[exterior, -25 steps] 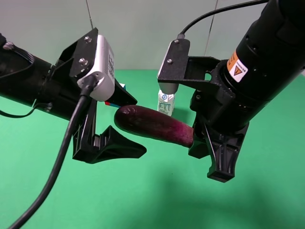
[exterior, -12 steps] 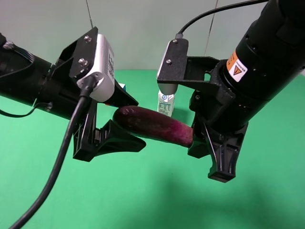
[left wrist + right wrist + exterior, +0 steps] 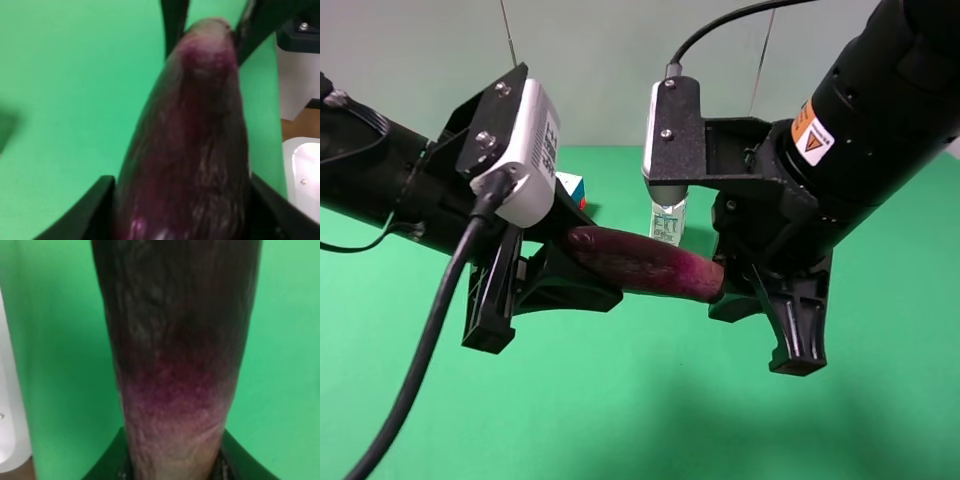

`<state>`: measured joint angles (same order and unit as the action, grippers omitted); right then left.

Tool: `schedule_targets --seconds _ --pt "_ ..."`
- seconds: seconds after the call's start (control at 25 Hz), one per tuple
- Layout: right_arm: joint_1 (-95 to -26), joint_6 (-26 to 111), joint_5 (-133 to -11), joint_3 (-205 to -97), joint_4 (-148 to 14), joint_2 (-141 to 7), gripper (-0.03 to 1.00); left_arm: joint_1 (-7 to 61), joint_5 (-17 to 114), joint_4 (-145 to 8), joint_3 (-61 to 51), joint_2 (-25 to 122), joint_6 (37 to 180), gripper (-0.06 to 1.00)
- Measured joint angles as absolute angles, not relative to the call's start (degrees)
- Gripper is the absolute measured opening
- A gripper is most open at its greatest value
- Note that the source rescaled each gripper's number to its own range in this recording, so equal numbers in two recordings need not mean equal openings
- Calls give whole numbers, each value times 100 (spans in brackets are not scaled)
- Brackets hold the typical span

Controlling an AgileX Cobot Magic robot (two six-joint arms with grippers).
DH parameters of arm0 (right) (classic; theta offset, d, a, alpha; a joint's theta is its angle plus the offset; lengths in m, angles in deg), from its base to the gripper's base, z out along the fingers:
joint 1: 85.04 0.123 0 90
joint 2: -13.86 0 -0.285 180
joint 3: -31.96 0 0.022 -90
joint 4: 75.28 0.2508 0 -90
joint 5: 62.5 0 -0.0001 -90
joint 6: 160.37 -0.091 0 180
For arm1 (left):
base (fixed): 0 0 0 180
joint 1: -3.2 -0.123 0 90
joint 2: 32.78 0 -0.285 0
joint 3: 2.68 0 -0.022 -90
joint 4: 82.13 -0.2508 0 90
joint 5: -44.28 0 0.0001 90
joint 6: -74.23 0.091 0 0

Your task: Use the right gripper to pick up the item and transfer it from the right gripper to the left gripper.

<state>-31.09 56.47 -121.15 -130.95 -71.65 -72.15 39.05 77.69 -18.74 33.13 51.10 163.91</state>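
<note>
Exterior high: the eggplant (image 3: 650, 265) lies level, right pincer (image 3: 745, 300) gripping its pale end, left pincer (image 3: 598, 262) clamped on its dark end.

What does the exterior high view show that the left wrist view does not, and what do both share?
Only the exterior high view: the white-and-blue milk carton, the red, white and blue puzzle cube, and the orange warning sticker on the right arm. Only the left wrist view: a brown strip past the edge of the green tabletop. Both: the long dark-purple eggplant above that tabletop, with the black left gripper and black right gripper each shut on one end.
</note>
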Motion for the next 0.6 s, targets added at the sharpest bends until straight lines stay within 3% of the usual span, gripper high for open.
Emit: schedule_targets --seconds 0.6 --pt "-3127 6088 -11951 -13090 -7175 -7215 0 3911 7770 -1938 3313 5110 16394 0"
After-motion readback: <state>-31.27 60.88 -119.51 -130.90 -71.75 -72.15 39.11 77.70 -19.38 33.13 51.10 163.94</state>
